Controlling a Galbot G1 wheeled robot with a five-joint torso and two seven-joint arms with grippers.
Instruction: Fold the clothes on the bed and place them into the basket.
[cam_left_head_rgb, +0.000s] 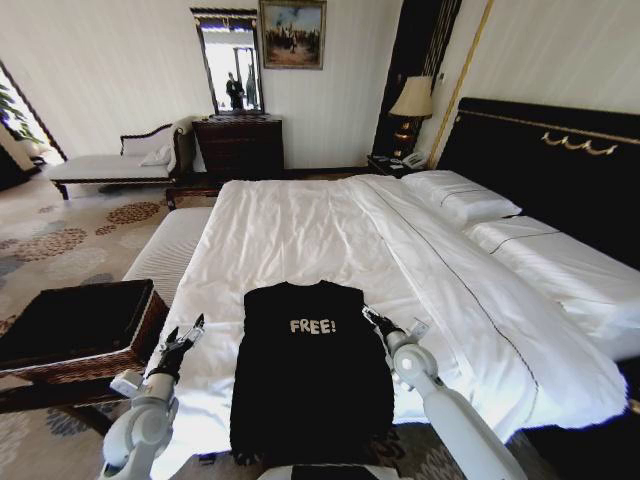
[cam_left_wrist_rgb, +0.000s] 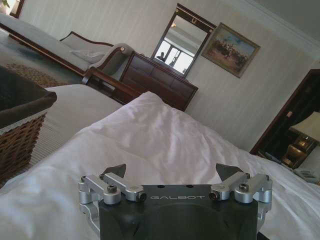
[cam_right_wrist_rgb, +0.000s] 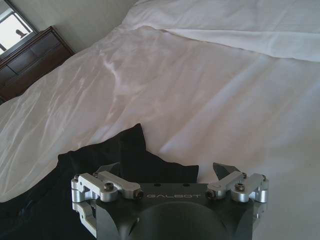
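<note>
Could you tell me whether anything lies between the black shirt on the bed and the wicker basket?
Only the left gripper is in that path. The shirt lies flat on the bed; the basket stands beside the bed on the robot's left, with the left gripper between them.

A black shirt with white "FREE!" lettering is lying flat at the white bed's near edge; a brown wicker basket is standing beside it.
</note>
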